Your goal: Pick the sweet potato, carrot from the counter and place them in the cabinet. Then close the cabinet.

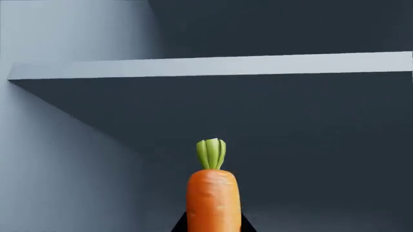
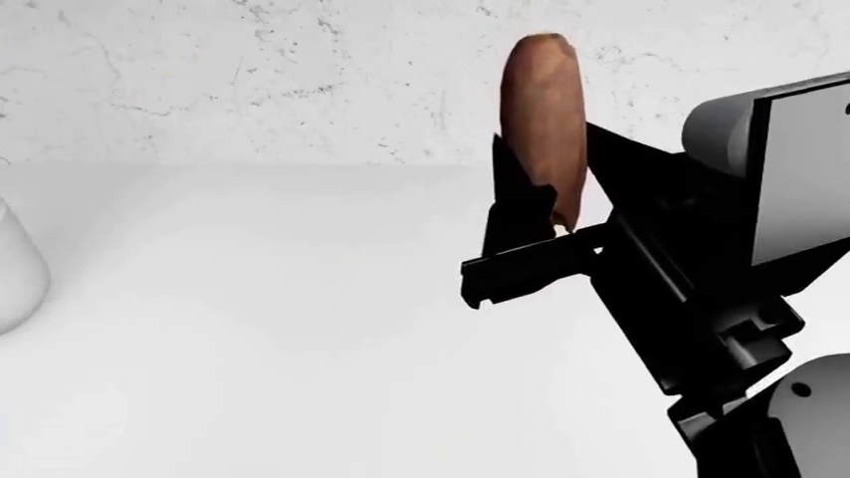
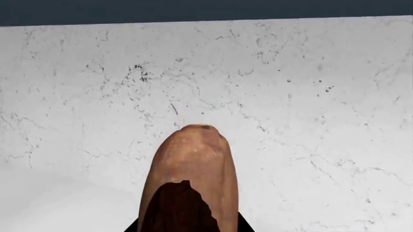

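The left claw (image 1: 213, 227) pinches the small tapered orange carrot (image 1: 213, 200), stub-forward inside the dark grey cabinet, below its pale shelf (image 1: 213, 65). Lower it gently before releasing. The right claw (image 2: 531, 234) grips the reddish-brown sweet potato (image 2: 544, 124) upright above the white surface (image 2: 266, 319).

Right arm (image 2: 743, 299) rises from the lower right, forearm angled up and leftward. Right gripper (image 2: 538, 214) points upward, jaws clamped on the sweet potato (image 2: 544, 119), held upright. Left gripper (image 1: 213, 227), barely visible in its wrist view, grips the carrot (image 1: 213, 200).
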